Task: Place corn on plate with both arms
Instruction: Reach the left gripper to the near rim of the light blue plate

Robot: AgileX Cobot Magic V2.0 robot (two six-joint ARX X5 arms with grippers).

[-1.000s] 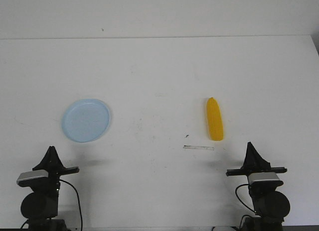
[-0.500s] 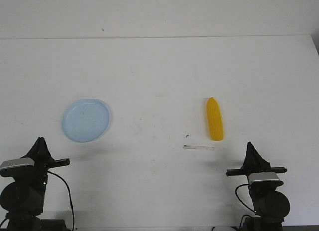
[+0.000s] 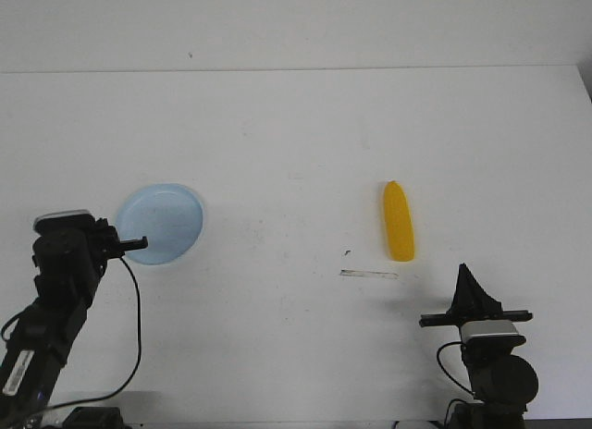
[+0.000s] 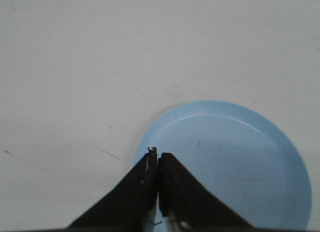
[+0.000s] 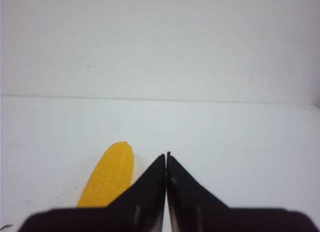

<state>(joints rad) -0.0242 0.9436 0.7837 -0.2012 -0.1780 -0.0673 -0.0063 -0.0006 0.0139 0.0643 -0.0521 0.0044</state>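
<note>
White table [image 3: 296, 152]: left arm [image 3: 65, 263] hides plate [image 3: 166, 216] edge; both grippers' fingers pressed together, empty.

Bright, even overhead light, faint soft shadows, washed-out white table [image 3: 296, 152], blurred wrist-view foregrounds

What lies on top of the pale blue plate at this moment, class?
Nothing lies on the plate; its visible surface is bare. The left gripper, shut, covers part of its near rim, so that strip cannot be checked. The corn lies apart on the table.
</note>
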